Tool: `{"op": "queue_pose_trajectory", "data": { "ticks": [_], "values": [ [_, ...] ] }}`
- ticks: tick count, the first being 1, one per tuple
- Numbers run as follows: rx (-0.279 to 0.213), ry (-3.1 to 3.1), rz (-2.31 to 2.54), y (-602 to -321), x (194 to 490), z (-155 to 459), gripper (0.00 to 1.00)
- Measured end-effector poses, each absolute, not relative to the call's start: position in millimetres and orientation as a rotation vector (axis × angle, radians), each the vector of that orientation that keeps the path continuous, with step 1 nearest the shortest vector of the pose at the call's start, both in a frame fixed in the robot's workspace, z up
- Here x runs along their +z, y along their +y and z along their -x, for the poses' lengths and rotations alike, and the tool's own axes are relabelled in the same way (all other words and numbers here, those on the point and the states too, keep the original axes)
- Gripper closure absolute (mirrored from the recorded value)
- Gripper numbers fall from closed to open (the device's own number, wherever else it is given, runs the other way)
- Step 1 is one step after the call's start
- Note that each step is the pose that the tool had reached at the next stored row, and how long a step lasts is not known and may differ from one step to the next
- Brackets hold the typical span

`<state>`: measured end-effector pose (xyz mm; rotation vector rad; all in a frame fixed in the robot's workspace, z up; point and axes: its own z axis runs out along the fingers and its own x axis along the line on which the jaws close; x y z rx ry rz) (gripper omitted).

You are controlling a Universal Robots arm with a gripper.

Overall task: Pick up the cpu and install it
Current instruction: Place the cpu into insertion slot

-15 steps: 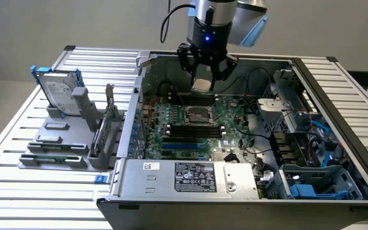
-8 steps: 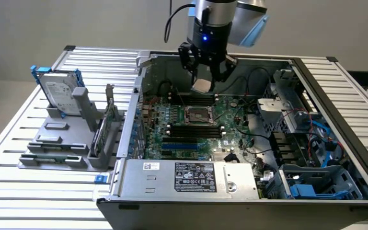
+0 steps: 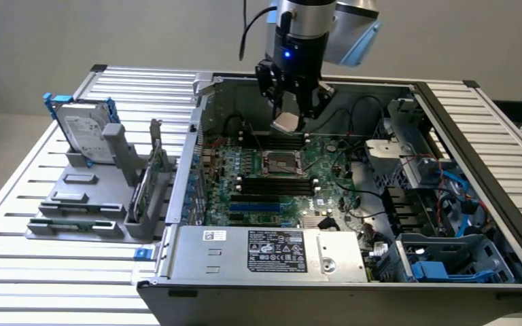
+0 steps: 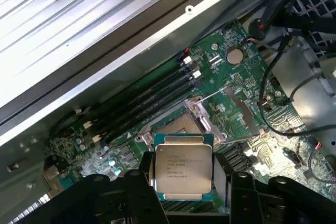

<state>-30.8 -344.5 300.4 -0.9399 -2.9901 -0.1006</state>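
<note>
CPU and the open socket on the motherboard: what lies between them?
Nothing: in the wrist view the cpu, held in the claw, hangs short of the socket, no part between.

The silver-grey cylindrical robot arm (image 3: 308, 13) is pointing down from the top of the exterior view. Its black wrist section (image 3: 296, 47) is standing almost vertical and showing a small blue light (image 3: 287, 53). The black two-fingered gripper (image 3: 296, 112) is hanging at its end, slightly tilted. In the wrist view its dark fingers (image 4: 139, 187) are pressing on opposite edges of the small square silver-topped cpu (image 4: 182, 167), clamping it between them.
</note>
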Motion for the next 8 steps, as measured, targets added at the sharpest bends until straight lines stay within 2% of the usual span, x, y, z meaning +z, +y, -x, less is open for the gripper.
{"op": "queue_pose_trajectory", "data": {
  "ticks": [8],
  "values": [
    [-0.101,-2.918,1.156,-344.5,298.7,30.8,0.45]
  ]
}}
